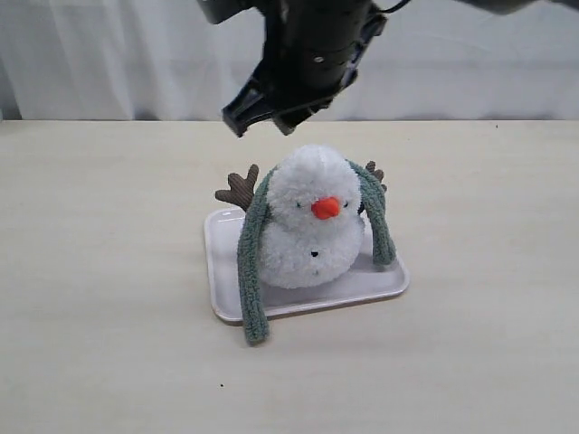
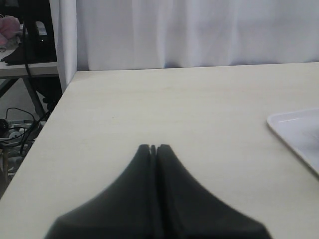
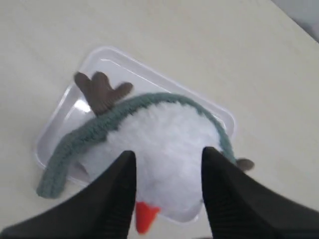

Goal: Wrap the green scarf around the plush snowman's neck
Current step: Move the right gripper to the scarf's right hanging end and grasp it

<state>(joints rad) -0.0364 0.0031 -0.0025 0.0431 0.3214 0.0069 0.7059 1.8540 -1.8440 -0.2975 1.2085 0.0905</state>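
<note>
The plush snowman stands upright on a white tray, its orange nose toward the camera. The green scarf lies over the back of its neck, and both ends hang down its front; the longer one reaches the table past the tray's front edge. My right gripper hovers open above the snowman's head, holding nothing. Its wrist view looks down on the snowman and scarf between the spread fingers of the gripper. My left gripper is shut and empty over bare table.
The left wrist view catches a corner of the tray off to one side, and the table's edge with a curtain, cables and a shelf beyond. A white curtain hangs behind the table in the exterior view.
</note>
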